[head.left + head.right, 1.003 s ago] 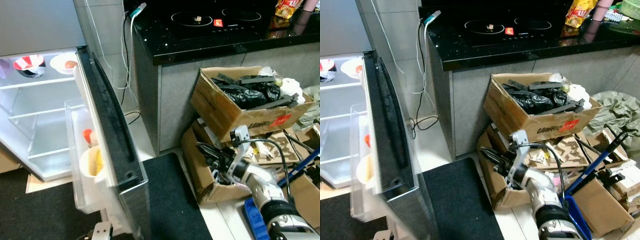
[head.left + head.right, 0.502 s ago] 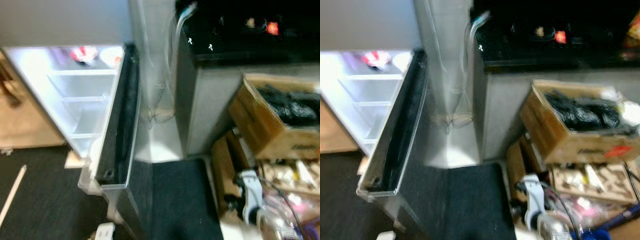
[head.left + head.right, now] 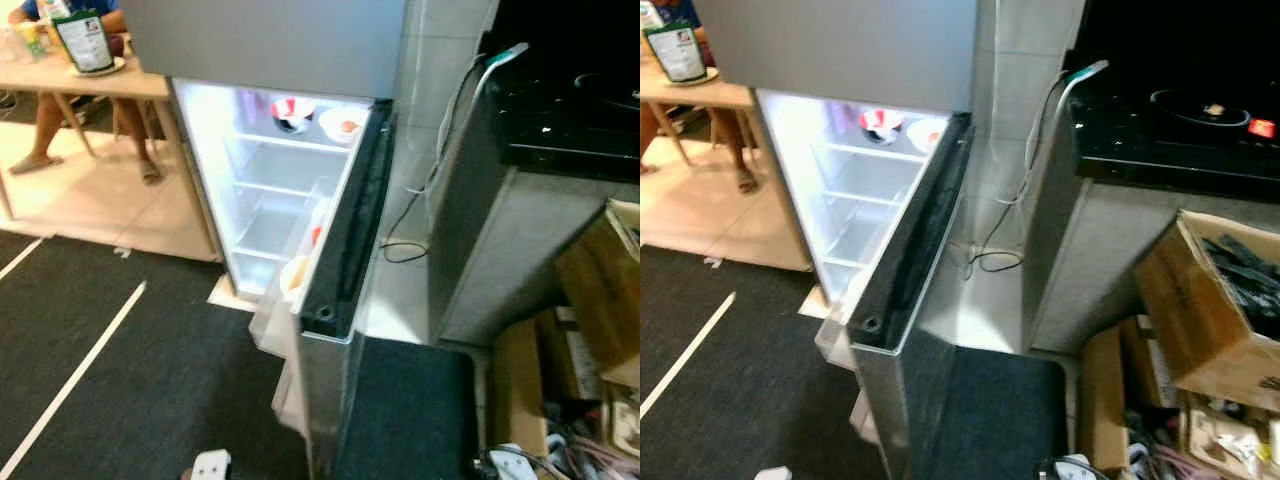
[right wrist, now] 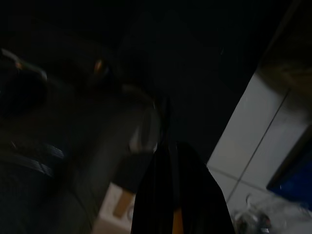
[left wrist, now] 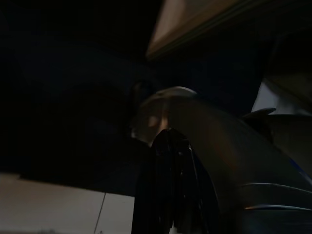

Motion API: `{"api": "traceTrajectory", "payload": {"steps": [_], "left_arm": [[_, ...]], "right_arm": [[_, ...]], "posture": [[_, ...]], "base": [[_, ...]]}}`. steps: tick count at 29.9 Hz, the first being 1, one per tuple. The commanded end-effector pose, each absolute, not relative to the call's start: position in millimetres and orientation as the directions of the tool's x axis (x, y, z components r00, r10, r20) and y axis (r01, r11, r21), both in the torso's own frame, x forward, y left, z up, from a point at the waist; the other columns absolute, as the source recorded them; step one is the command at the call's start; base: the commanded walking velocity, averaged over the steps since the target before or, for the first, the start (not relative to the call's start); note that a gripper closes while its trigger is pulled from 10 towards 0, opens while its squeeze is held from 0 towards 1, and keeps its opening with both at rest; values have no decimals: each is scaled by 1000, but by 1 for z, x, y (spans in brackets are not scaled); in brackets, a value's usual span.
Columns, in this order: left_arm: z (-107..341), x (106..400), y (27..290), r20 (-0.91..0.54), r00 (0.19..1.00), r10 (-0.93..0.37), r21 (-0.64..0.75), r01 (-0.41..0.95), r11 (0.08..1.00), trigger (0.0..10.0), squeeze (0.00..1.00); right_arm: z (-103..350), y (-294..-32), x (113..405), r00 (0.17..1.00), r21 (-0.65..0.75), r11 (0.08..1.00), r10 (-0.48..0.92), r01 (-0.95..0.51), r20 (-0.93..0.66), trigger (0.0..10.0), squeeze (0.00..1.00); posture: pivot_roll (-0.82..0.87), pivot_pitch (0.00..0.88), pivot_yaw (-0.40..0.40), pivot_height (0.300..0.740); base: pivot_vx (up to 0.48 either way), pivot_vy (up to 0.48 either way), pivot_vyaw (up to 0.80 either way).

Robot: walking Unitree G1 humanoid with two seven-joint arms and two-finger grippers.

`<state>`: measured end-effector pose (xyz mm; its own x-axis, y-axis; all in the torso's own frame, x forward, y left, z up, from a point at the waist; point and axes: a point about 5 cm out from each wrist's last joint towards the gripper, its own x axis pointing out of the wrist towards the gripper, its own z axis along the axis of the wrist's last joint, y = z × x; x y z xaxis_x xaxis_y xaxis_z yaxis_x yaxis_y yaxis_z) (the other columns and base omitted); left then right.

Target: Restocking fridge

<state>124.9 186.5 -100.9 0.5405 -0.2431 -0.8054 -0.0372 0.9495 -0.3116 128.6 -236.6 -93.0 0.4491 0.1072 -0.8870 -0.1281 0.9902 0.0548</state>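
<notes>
Now, fridge (image 3: 270,200) far left, lit, open | door (image 3: 345,240) edge runs near-far, swung toward robot | cardboard box (image 3: 1210,310) and black mat (image 3: 400,410) near right | left gripper (image 5: 170,190) and right gripper (image 4: 175,195) fingers pressed together, both moving.

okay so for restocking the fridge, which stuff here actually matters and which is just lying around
For the job:
fridge
fridge door
bowls on the top shelf
door bin items

Just lying about:
cardboard boxes
stove
cable
dark mat
table
</notes>
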Motion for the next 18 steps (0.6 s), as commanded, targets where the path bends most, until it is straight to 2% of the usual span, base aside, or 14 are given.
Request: {"api": "traceTrajectory", "payload": {"steps": [1,18], "left_arm": [[-104,117,185,-823,511,-248,-310,-39,950,10000,0],[-104,117,185,-825,507,-247,-308,-38,951,10000,0]], "right_arm": [[-94,-237,126,438,44,990,98,-131,-894,10000,0],[-88,-238,142,483,20,988,91,-151,-871,10000,0]], "posture": [[-46,88,-25,740],[-47,83,-30,740]], "base": [[0,0,750],[0,0,747]]}}
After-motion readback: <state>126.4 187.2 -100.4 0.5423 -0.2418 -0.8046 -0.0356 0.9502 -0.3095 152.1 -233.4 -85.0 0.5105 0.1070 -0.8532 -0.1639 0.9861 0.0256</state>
